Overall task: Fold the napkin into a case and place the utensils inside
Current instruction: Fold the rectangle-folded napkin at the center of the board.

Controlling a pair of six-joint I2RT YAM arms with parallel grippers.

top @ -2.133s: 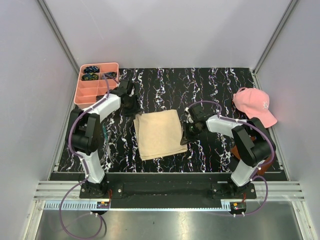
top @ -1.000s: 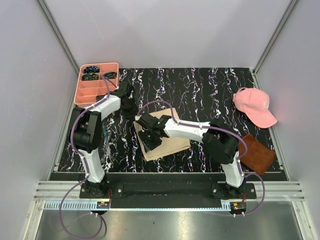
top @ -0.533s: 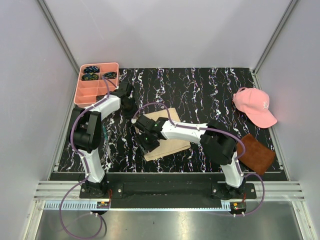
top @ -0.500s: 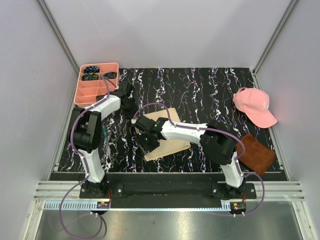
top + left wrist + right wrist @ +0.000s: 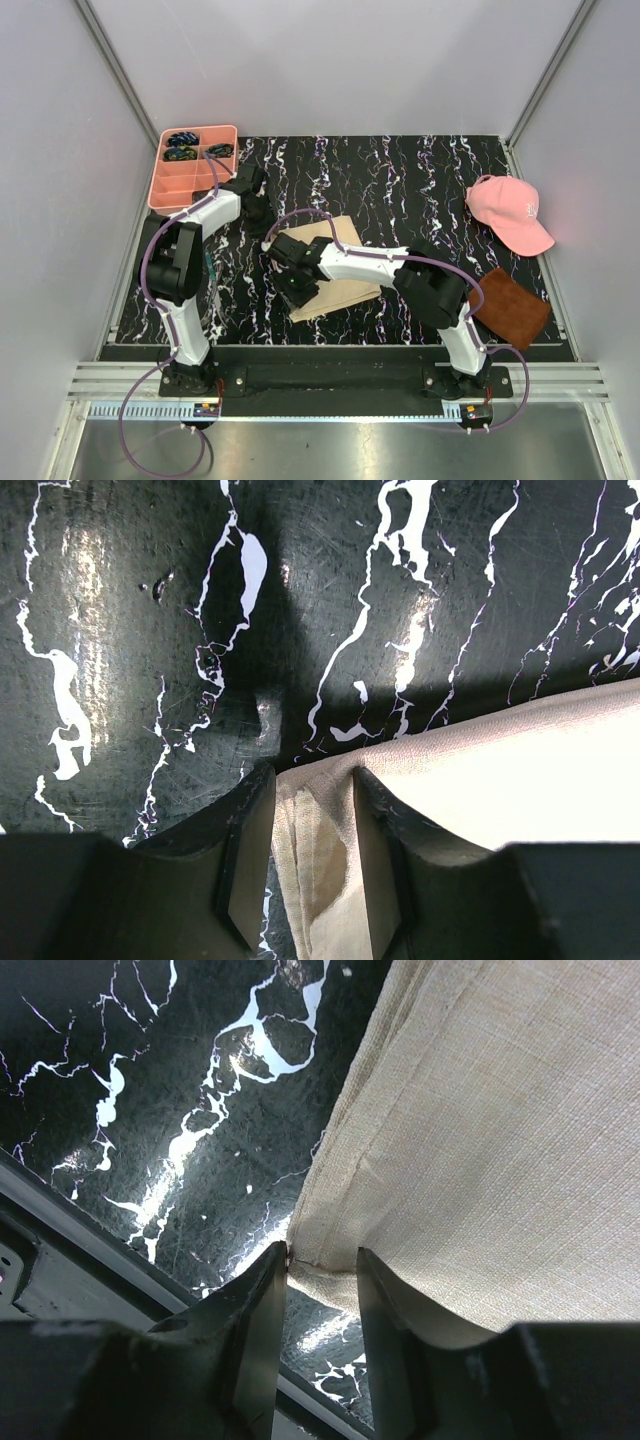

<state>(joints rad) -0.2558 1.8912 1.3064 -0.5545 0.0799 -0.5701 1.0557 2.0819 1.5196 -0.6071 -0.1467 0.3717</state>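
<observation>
a robot lab enclosure: blank grey panel walls (image 5: 330, 60), aluminium frame rails (image 5: 110, 385), and a black marbled table (image 5: 400, 170) between them

- 2 robot arms: left arm (image 5: 175, 262), right arm (image 5: 440, 292)
- 2 grippers, 1 per arm: left gripper (image 5: 312, 778), right gripper (image 5: 322, 1258)
- 1 beige napkin (image 5: 345, 297)
- 1 pink cap (image 5: 510, 212)
- 1 brown square cloth (image 5: 512, 308)
- 1 pink divided tray (image 5: 168, 186)
- small dark items (image 5: 182, 139) in tray: 3 clumps, 3 separate compartments; exact no. too small to tell
- 1 black marbled table (image 5: 420, 180)
</observation>
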